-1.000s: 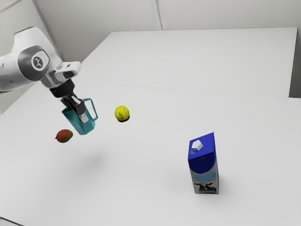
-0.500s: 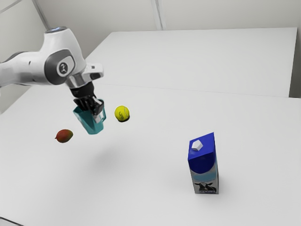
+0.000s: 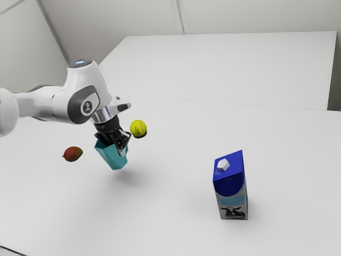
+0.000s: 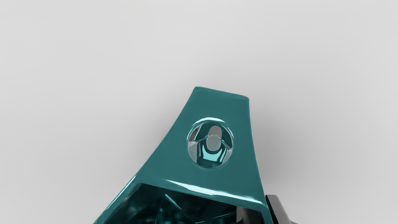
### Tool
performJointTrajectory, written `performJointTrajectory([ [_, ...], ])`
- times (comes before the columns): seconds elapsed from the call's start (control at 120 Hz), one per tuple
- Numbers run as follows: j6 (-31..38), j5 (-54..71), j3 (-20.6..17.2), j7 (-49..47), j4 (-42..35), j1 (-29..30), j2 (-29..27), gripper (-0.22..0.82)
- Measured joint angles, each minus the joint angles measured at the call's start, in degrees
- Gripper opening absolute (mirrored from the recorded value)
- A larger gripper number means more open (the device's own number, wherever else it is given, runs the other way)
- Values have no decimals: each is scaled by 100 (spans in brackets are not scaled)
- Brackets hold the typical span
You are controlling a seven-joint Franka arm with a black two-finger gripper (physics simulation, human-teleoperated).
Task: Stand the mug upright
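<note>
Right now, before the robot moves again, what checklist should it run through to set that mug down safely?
1. Gripper closed on the mug: ok, it pinches the wall near the rim.
2. Mug upright: not ok, it leans.
3. Mug's base touching the table: cannot tell for sure.
4. Mug apart from the ball and the red fruit: ok, gaps show.
5. Milk carton standing, away from the mug: ok.

Teal mug (image 4: 224, 109), round opening in its side, fingers (image 4: 279, 210) against its wall, pale tabletop (image 4: 77, 77) beyond
</note>
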Motion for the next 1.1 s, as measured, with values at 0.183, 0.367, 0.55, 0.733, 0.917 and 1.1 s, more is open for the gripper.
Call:
performJointTrajectory([
  [0.183, 317, 9, 9, -278, -30, -3, 225, -17],
  [0.367, 463, 14, -20, -490, -25, 29, 378, -17],
  [0.55, 562, 16, -12, -647, -23, 4, 481, -17],
  [0.733, 630, 18, -9, -766, -25, -68, 574, -17],
  [0.917, 687, 20, -8, -856, -31, -85, 648, -17],
  [1.1, 715, -44, -7, -868, -32, -85, 658, 2],
])
